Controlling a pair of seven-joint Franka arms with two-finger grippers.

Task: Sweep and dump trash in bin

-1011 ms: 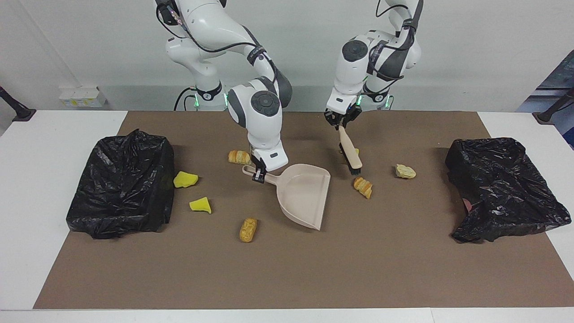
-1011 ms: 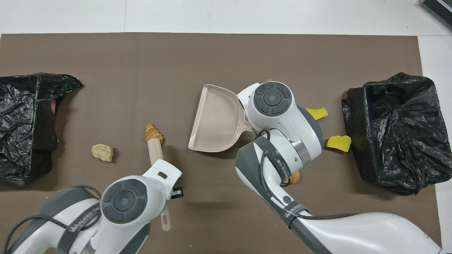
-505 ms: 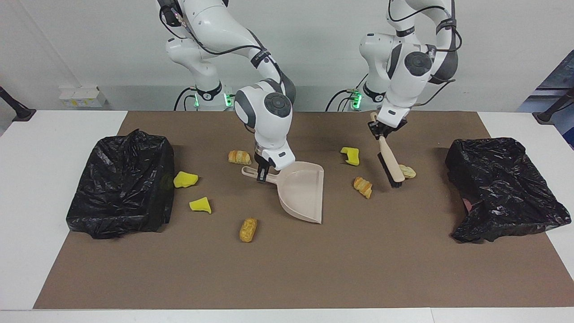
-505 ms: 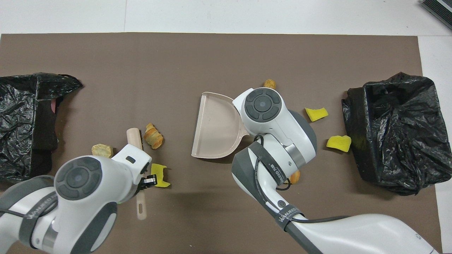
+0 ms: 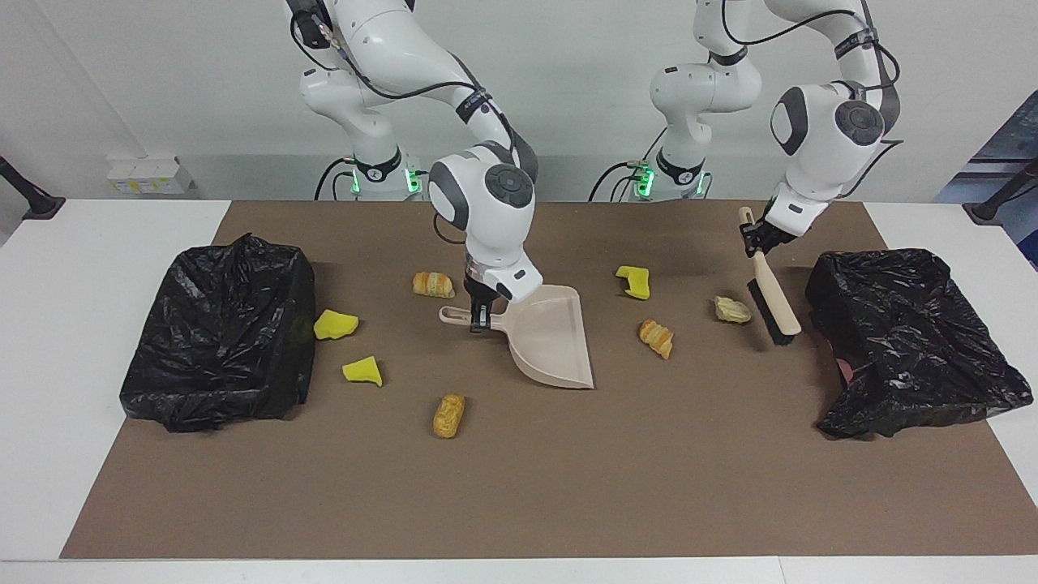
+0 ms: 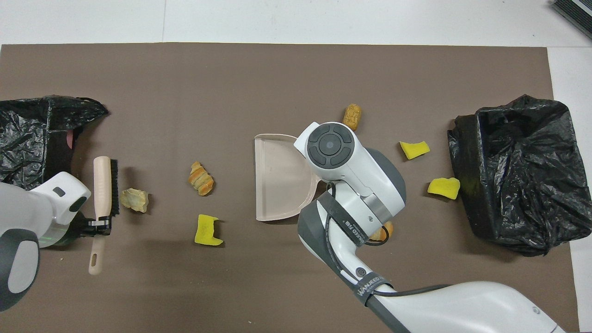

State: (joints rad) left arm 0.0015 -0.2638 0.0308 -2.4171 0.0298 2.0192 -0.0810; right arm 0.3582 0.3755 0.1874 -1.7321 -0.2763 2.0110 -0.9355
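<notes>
**Op A:** Swinging out wide, my left arm has carried the brush point(image 5: 774, 302) from the middle of the mat to the end by the left arm's bin bag point(image 5: 908, 341). A second ago its bristles sat by the croissant-like lump point(image 5: 656, 338); now they stand just beside the pale crumpled lump point(image 5: 732, 310), between it and that bag. The left gripper point(image 5: 754, 240) is clamped on the brush handle.

**Op B:** And the pan?

**Op A:** My right gripper point(image 5: 478, 312) is clamped on the dustpan point(image 5: 550, 339) handle, and the pan has turned a little over the last second. Its mouth now faces the left arm's end of the mat, squarer to the brush. I judge that sets up one stroke: brush pulls the pale lump and the croissant-like lump toward the pan.

**Op B:** Anything in the pan or the bags yet?

**Op A:** Pan is bare in the overhead view. All seven pieces lie on the mat. The green-backed sponge chunk point(image 5: 634, 281), hidden by the brush a second ago, lies nearer the robots than the croissant-like lump. On the right arm's side: a bread roll point(image 5: 432, 284) by the pan handle, two yellow sponge pieces point(image 5: 335, 324) point(image 5: 362, 371) near the other bin bag point(image 5: 223, 332), and a long bread lump point(image 5: 448, 415) farthest from the robots.

**Op B:** So sweeping hasn't started.

**Op A:** That's my read.
</notes>
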